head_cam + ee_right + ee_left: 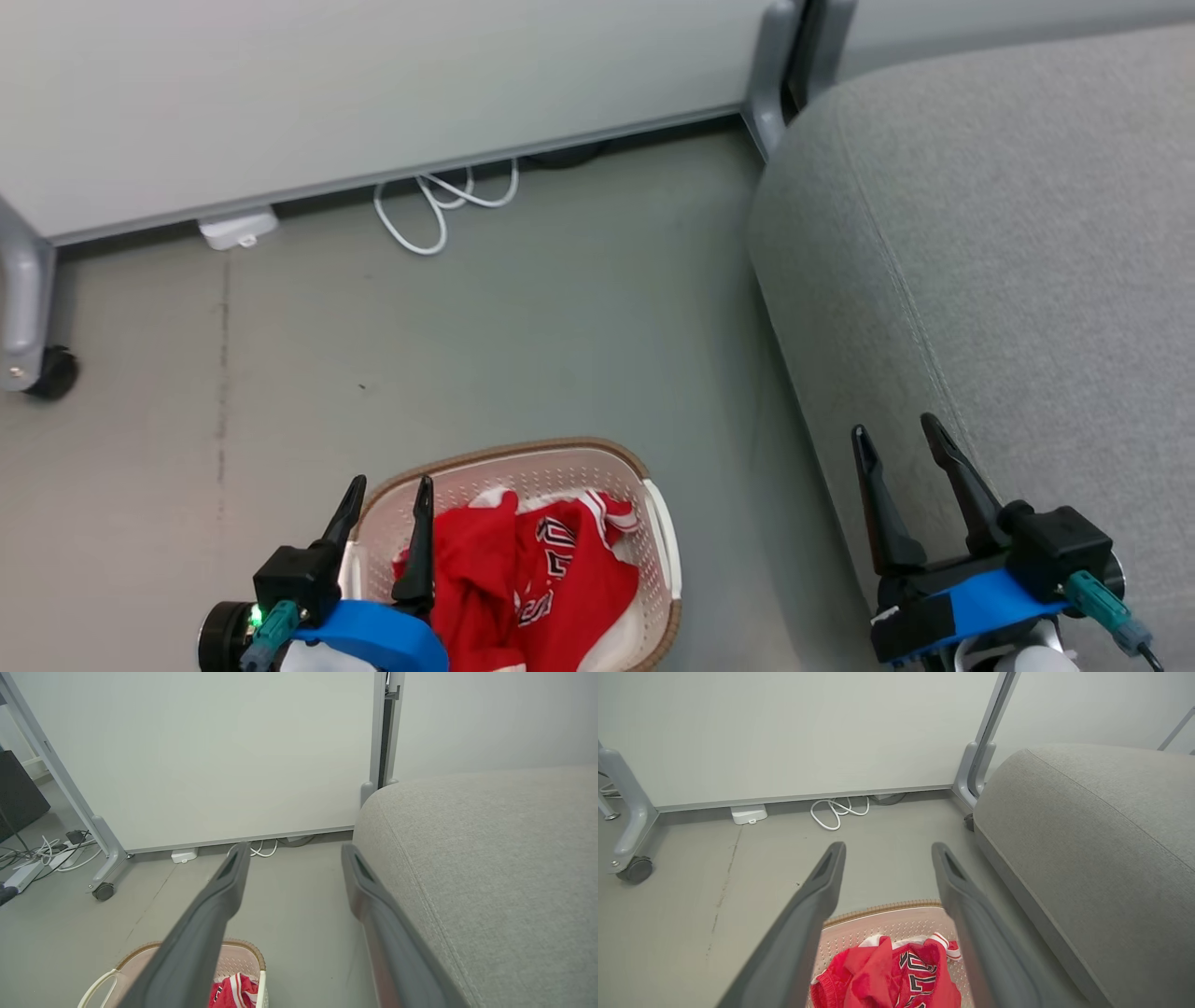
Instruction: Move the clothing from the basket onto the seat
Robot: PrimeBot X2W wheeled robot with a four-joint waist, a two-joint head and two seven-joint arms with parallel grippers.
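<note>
Both pairs of jaws are spread wide and released, with nothing between the long dark fingers. The left gripper (392,483) sits at the lower left of the head view and the right gripper (893,427) at the lower right. The clothing (523,583), a crumpled heap of thin bright red sports fabric with white trim stripes and black-and-white lettering, lies inside the cream-white perforated plastic laundry basket with its brown woven-look rim band (551,446), at the bottom centre of the head view. The left gripper's fingers cross the basket's left rim in that view, and one fingertip overlaps the edge of the red heap; whether it touches the fabric cannot be told. In the left wrist view the clothing shows low between the two fingers. The large light grey fabric-upholstered seat with rounded edges and a seam (1008,243) takes the right side, just beside the basket, and the right gripper hangs over its near edge. The basket stands on a grey floor (523,336). Along the top runs a pale wall panel (373,84), with a looped white cable (439,205) and a small white box (238,229) at its foot and a black caster wheel (54,373) at the left edge.
</note>
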